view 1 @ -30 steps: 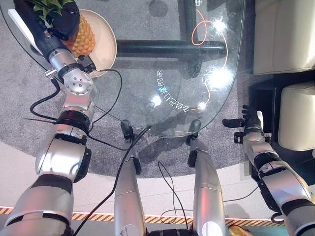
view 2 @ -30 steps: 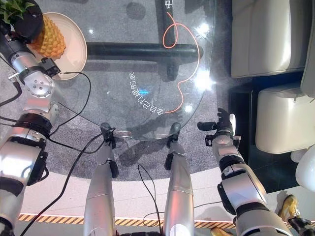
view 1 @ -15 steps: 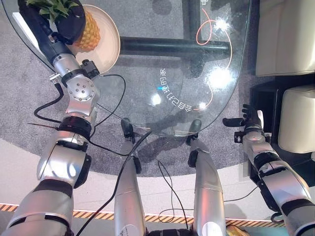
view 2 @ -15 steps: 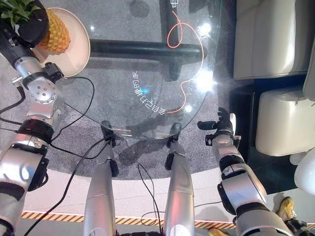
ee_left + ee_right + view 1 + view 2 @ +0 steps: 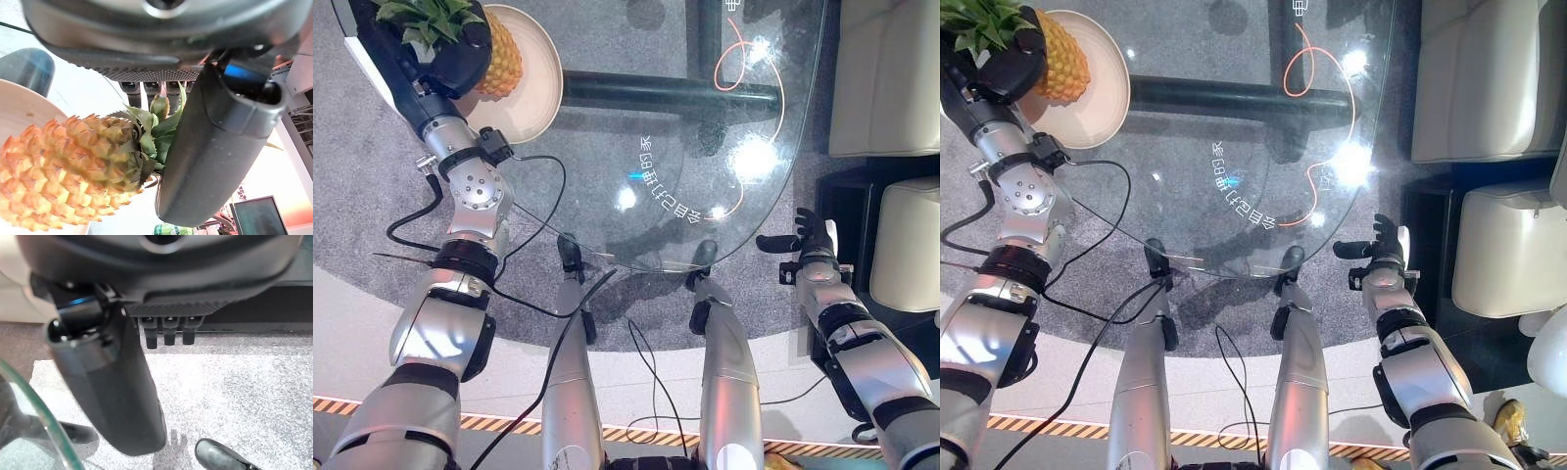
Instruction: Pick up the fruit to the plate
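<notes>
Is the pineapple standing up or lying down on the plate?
Standing up. The pineapple stands upright on the plate, its leaves under the left hand.

Right wrist view: dark right hand (image 5: 146,293) hangs over grey short-pile carpet (image 5: 234,396), touching nothing. Thick dark thumb (image 5: 115,396) juts out from the hand's bulk over the carpet; short dark fingertips (image 5: 168,333) sit in a row beside it. Fingers look straight, nothing held between them and the thumb. Curved edge of a clear glass tabletop (image 5: 46,423) shows in one corner, with a dark tubular table base (image 5: 54,431) visible through and past it on the carpet. Broad black band (image 5: 274,308) runs along the carpet's far side. Cream-coloured surface (image 5: 14,298) sits next to the hand; what it is, I can't tell.
</notes>
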Available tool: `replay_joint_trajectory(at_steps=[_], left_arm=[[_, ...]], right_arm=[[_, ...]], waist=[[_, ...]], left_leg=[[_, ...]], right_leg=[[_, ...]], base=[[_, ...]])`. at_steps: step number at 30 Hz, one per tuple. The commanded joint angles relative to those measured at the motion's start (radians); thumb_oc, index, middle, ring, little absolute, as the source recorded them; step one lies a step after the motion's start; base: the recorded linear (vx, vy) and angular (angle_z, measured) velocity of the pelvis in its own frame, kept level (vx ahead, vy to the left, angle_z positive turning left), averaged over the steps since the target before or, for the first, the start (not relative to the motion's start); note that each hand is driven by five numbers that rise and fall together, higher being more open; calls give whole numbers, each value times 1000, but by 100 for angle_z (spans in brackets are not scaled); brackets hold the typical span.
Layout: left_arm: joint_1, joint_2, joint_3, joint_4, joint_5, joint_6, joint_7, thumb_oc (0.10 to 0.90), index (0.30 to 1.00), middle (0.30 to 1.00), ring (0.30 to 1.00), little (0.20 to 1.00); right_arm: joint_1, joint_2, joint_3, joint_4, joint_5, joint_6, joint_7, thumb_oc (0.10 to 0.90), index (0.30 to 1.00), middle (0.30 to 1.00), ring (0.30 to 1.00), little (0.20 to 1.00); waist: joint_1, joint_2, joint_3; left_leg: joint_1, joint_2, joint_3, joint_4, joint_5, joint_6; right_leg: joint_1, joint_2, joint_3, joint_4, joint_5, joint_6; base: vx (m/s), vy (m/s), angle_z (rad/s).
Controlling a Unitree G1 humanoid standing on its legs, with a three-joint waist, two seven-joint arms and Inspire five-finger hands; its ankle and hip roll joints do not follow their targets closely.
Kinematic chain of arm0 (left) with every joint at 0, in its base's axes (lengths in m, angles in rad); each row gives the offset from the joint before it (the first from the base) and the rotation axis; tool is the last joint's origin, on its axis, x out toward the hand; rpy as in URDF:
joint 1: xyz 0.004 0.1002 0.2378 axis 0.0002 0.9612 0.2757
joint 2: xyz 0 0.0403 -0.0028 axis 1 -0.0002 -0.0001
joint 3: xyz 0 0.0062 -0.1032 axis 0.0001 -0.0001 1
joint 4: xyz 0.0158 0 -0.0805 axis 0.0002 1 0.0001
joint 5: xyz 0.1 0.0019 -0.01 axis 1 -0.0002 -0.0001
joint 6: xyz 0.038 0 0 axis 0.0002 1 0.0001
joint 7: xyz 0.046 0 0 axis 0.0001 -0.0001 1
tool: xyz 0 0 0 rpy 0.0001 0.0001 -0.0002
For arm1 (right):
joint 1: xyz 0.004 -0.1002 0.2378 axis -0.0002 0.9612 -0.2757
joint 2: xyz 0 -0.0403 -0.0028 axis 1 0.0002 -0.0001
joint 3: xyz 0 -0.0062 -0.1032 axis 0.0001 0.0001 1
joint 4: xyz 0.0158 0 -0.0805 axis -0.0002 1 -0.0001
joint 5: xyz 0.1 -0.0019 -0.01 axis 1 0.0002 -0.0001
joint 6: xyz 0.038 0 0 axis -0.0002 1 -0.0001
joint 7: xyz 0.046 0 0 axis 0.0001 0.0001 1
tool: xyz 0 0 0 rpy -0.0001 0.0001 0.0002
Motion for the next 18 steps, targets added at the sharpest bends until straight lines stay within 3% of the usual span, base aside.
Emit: replay_joint_trajectory(at_steps=[1, 18], left_arm=[[-49, 39, 88, -89, -8, -133, -8, 800, 900, 900, 900, 900], [-8, 27, 106, -99, -26, -127, -32, 800, 900, 900, 900, 900]], right_arm=[[37, -40, -41, -1, 27, -13, -54, 800, 900, 900, 900, 900], [37, -40, -49, -2, 29, -5, -58, 800, 900, 900, 900, 900]], waist=[[24, -19, -27], [33, -16, -27]], left_leg=[[-37, 18, -40, 140, -119, -22], [-31, 16, -46, 138, -120, -21]], right_leg=[[21, -29, -20, -71, 44, 41], [25, -34, -23, -71, 45, 44]], base=[[0, 0, 0], [0, 0, 0]])
